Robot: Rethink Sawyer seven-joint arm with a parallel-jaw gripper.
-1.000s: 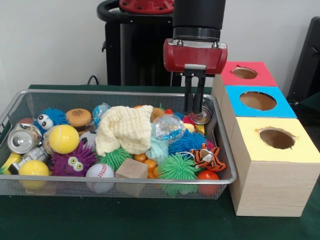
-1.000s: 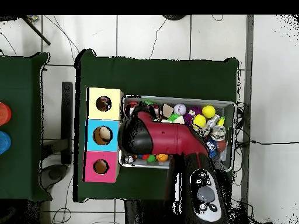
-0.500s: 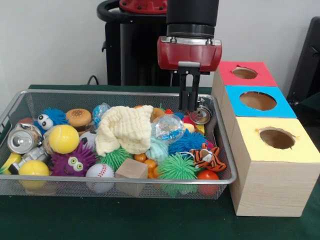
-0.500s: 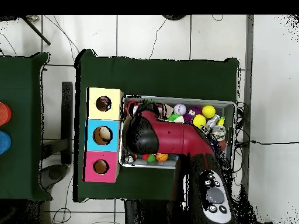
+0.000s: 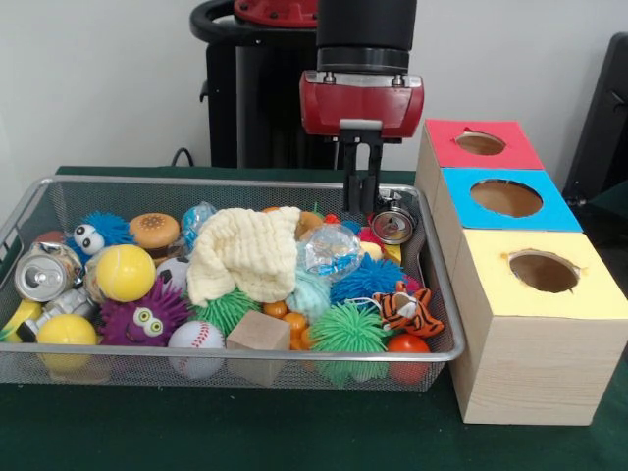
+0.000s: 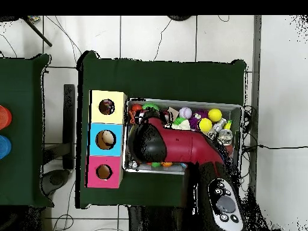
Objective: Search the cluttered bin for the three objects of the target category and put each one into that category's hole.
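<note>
Front view: jaws [image 5: 362, 201] pressed together above bin's [image 5: 446, 312] far right corner; can [image 5: 393, 227] just beside, near rim.

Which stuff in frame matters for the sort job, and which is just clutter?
Job: gripper; wire bin; red box, blue box, yellow box; possibly the can beside the gripper.
Clutter: cloth, baseball, wooden cube, tiger toy.

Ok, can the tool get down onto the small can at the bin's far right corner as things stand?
Probably yes. The tool hangs just above and slightly left of the small can, whose shiny end faces the front camera with nothing lying over it. The bin's wire rim runs close beside it, which could crowd one side.
</note>
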